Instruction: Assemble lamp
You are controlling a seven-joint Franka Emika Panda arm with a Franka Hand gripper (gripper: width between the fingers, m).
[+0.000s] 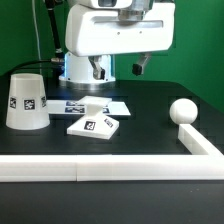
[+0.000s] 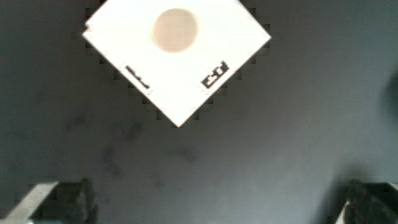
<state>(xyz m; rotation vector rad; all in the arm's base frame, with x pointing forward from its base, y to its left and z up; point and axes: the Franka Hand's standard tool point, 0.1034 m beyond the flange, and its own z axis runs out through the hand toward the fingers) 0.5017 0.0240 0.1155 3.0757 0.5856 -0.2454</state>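
Observation:
The square, slope-sided lamp base (image 1: pixel 94 122) lies on the black table in front of the arm, tags on its edge. In the wrist view it (image 2: pixel 178 55) shows as a white diamond with a round hole in it. The cone-shaped shade (image 1: pixel 27 101) stands at the exterior view's left. The ball-shaped bulb (image 1: pixel 182 111) rests at the exterior view's right near the white wall. My gripper (image 1: pixel 116 70) hangs above the table behind the base, open and empty; its fingertips (image 2: pixel 50 200) show wide apart with only bare table between them.
The marker board (image 1: pixel 85 103) lies flat behind the base. A white L-shaped wall (image 1: pixel 110 165) runs along the table's front and up the exterior view's right side. A green backdrop stands behind the arm.

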